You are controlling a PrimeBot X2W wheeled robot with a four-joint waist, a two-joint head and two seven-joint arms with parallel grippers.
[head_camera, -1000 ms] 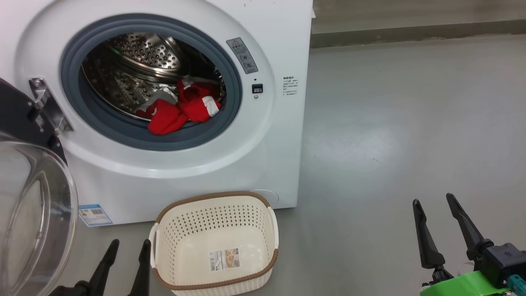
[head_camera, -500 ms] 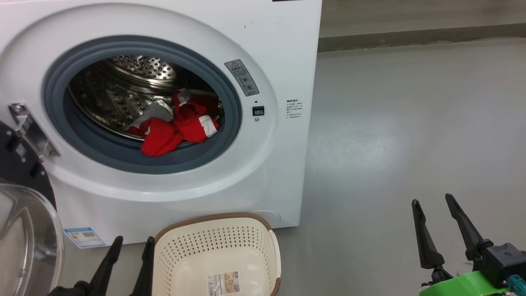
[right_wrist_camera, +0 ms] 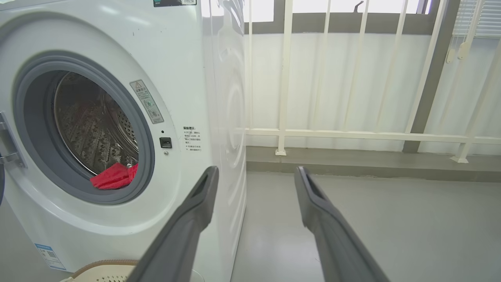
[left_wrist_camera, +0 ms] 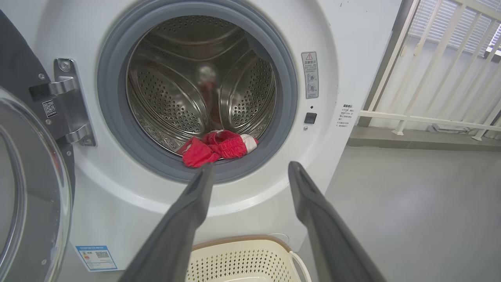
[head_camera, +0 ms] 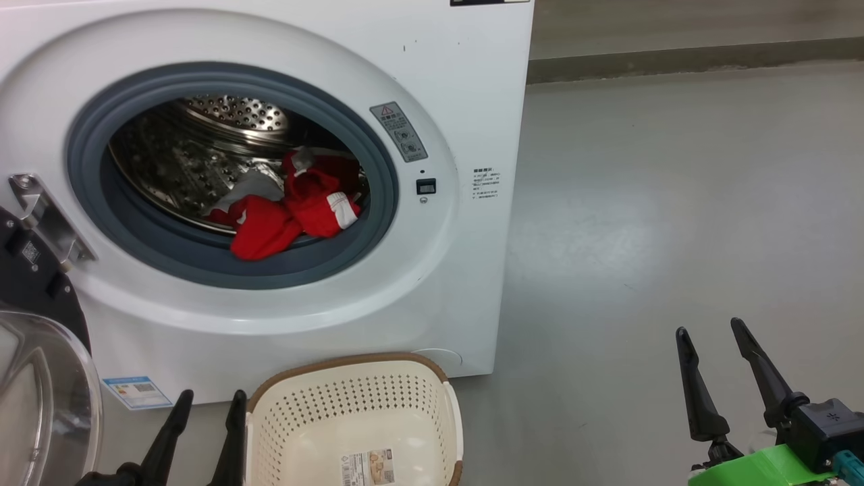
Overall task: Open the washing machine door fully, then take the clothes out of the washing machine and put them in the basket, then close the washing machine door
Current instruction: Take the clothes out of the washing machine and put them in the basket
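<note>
The washing machine (head_camera: 432, 283) stood ahead of the left pincer (head_camera: 211, 398), the clothes (head_camera: 290, 209) lying in its drum (head_camera: 196, 162) at the opening's lower edge and the washing machine door (head_camera: 40, 405) hanging open to that pincer's left. The basket (head_camera: 351, 398) sat on the floor (head_camera: 641, 202) just right of that pincer, before the machine, with the right pincer (head_camera: 709, 329) well apart farther right.

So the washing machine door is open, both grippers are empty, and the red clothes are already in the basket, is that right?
Not quite: the head view shows the clothes lying in the washing machine, not the basket. The door is open, and the left gripper and right gripper are empty.
</note>
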